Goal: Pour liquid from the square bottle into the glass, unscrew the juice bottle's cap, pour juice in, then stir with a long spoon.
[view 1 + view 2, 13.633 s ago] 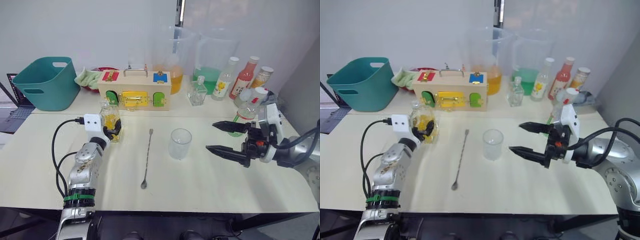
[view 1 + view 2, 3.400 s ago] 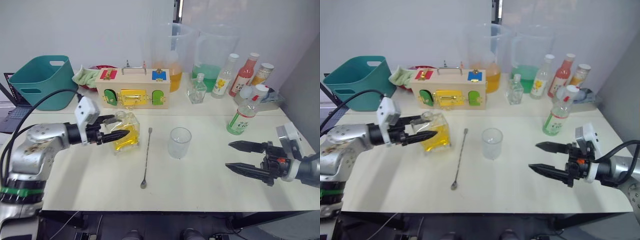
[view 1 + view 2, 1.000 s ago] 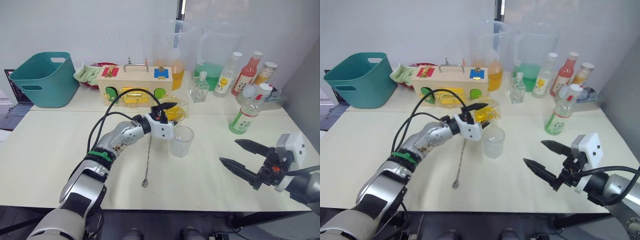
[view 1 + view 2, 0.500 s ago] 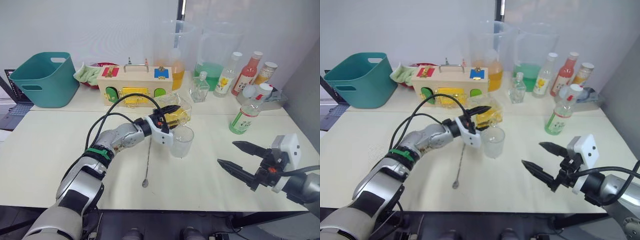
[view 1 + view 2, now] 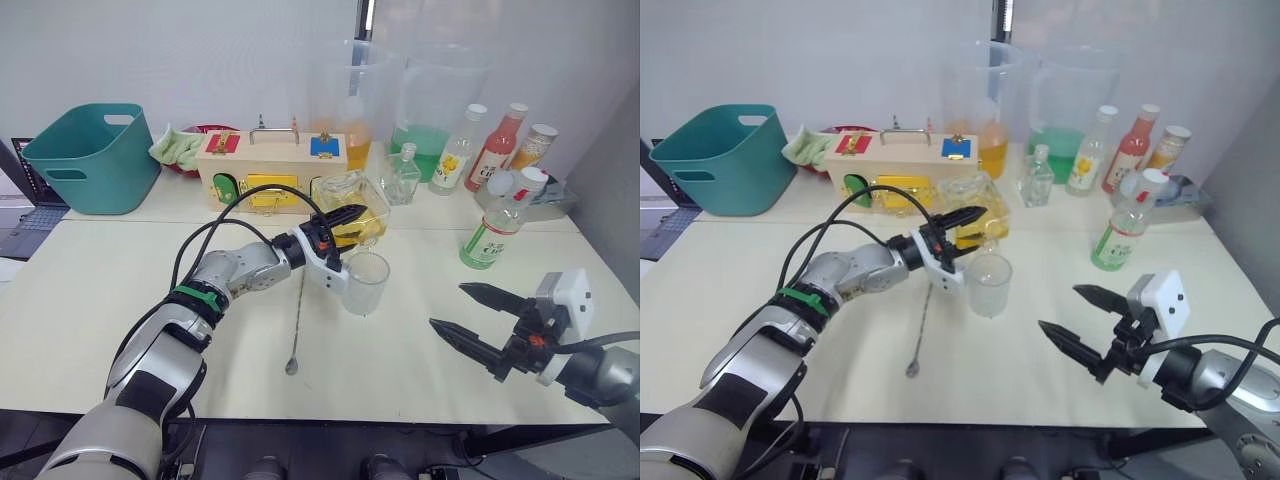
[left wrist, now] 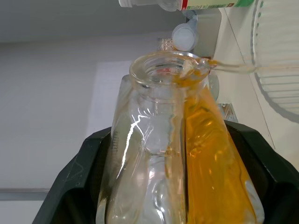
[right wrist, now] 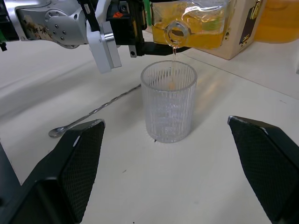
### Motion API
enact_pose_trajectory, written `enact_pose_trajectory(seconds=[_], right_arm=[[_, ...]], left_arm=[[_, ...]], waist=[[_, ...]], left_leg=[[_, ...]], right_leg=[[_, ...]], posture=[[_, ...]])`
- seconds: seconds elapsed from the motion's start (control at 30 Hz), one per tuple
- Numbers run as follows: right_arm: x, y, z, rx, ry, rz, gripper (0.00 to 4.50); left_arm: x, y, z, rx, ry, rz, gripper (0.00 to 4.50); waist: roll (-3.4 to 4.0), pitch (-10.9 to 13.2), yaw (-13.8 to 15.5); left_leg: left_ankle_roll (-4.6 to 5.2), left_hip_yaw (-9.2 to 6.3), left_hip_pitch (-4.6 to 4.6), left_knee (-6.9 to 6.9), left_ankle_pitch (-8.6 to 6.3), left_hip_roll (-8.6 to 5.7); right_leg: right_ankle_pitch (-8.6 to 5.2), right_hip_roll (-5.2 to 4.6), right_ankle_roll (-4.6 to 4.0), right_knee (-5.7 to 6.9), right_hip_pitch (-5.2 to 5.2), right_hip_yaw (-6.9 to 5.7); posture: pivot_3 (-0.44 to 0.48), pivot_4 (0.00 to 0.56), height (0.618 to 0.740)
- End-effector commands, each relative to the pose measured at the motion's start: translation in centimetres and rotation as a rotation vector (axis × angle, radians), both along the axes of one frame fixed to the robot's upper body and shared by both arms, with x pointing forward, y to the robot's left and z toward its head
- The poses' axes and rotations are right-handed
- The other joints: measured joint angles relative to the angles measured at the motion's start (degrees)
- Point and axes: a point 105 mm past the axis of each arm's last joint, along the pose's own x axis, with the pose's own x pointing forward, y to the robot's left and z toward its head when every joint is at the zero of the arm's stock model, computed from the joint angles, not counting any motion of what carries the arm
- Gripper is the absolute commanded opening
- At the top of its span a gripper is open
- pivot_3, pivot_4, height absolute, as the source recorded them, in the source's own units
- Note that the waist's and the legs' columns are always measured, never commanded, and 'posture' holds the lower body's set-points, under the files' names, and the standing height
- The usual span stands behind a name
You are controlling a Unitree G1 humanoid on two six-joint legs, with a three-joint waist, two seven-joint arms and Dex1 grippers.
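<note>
- The square bottle is tipped on its side in the air over the middle of the tabletop, its open mouth just above the rim of the glass.
- A thin stream of yellow liquid falls from the mouth into the glass.
- The left gripper is clenched on the bottle, one black finger on each flat side.
- The glass stands upright near the tabletop's middle; the long spoon lies flat just to its left, bowl toward the front edge.
- The juice bottle stands upright toward the right edge, with its cap on.
- The right gripper hovers near the front right corner, its fingers spread wide and holding nothing, well apart from the glass.
- A wooden box, a teal basket and two big jugs stand along the back edge.
</note>
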Motion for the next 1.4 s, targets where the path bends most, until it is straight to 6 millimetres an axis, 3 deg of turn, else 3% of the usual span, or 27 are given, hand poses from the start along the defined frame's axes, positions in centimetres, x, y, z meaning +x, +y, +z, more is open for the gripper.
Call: enact_pose_trajectory(seconds=[0.03,1.4], right_arm=[[-0.2,-0.1,0.5,0.000,-0.041,0.005,4.47],[0.2,0.5,0.8,0.012,-0.057,0.019,4.47]], left_arm=[[-0.5,-0.6,4.3,-0.084,-0.142,-0.032,2.79],[-1.4,-1.3,3.5,-0.049,-0.130,-0.061,2.79]], waist=[[0.00,0.0,0.0],[0.00,0.0,0.0]], left_leg=[[0.00,0.00,0.00,0.00,0.00,-0.01],[-0.03,-0.01,0.00,0.01,0.02,-0.07]], right_leg=[[0.00,-0.01,0.00,0.00,0.00,0.00],[0.02,-0.07,0.03,0.03,0.00,0.01]], posture=[[0.000,0.150,0.740],[0.000,0.150,0.740]])
